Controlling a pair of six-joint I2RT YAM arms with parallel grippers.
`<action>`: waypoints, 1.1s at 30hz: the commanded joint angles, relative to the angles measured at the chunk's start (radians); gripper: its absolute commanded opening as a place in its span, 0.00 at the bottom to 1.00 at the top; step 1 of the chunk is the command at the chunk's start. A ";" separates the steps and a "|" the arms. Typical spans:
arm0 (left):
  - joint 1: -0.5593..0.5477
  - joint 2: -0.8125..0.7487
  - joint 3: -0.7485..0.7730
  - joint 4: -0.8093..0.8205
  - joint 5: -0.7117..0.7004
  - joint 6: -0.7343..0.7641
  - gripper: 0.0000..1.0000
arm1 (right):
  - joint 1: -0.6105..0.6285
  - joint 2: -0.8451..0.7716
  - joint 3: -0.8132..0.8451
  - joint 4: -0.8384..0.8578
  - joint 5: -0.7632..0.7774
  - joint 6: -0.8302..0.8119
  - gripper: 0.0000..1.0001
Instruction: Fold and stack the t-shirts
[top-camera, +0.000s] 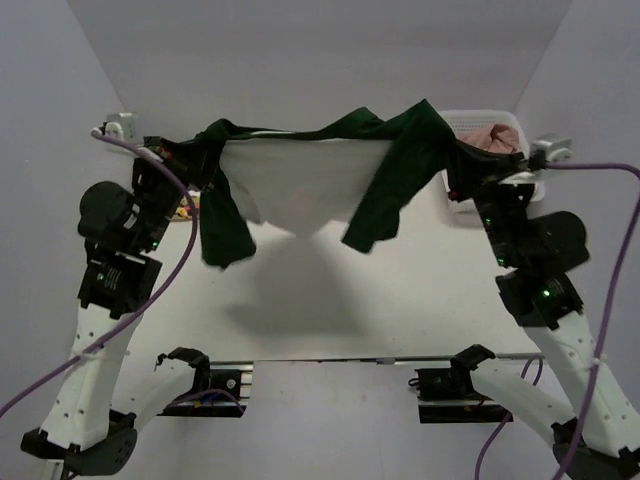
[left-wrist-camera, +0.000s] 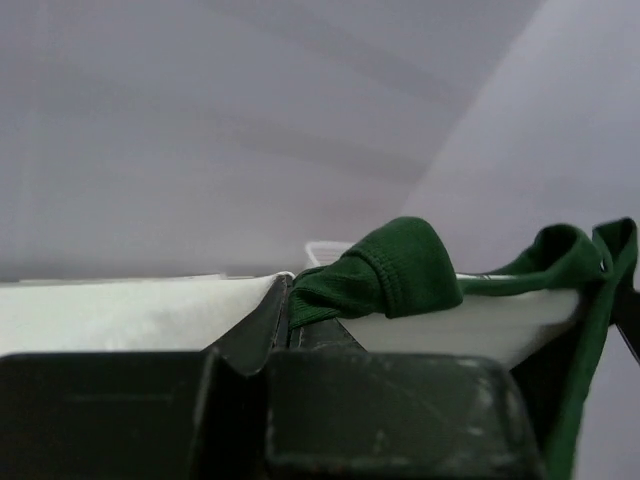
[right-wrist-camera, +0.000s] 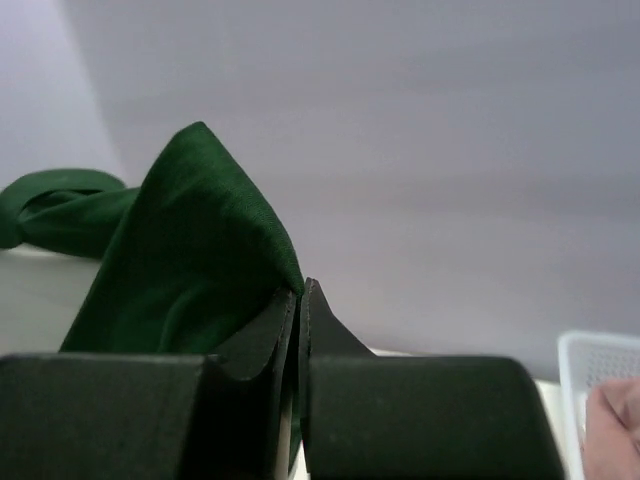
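A white t-shirt with dark green sleeves and collar (top-camera: 300, 175) hangs stretched in the air between my two grippers, above the far part of the table. My left gripper (top-camera: 188, 160) is shut on its left shoulder; the left wrist view shows green cloth (left-wrist-camera: 385, 275) pinched at the fingertips. My right gripper (top-camera: 462, 160) is shut on the right shoulder; the green sleeve (right-wrist-camera: 190, 250) bulges at its tips. Both sleeves dangle down. A dusty pink shirt (top-camera: 495, 138) lies in the basket. The other shirts are out of view.
A white plastic lattice basket (top-camera: 470, 118) stands at the far right behind my right gripper; its corner shows in the right wrist view (right-wrist-camera: 600, 365). A small colourful thing (top-camera: 186, 210) lies at the far left by the left arm. Purple cables hang beside both arms.
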 joint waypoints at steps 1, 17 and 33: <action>0.101 -0.128 0.039 -0.028 -0.170 0.067 0.00 | -0.103 -0.137 0.095 -0.092 0.183 -0.109 0.00; 0.110 -0.121 0.234 -0.132 0.102 0.078 0.01 | -0.100 -0.168 0.278 -0.233 0.060 -0.192 0.00; 0.110 -0.214 0.108 -0.073 0.420 -0.045 0.00 | -0.101 -0.263 0.185 -0.281 -0.101 -0.100 0.00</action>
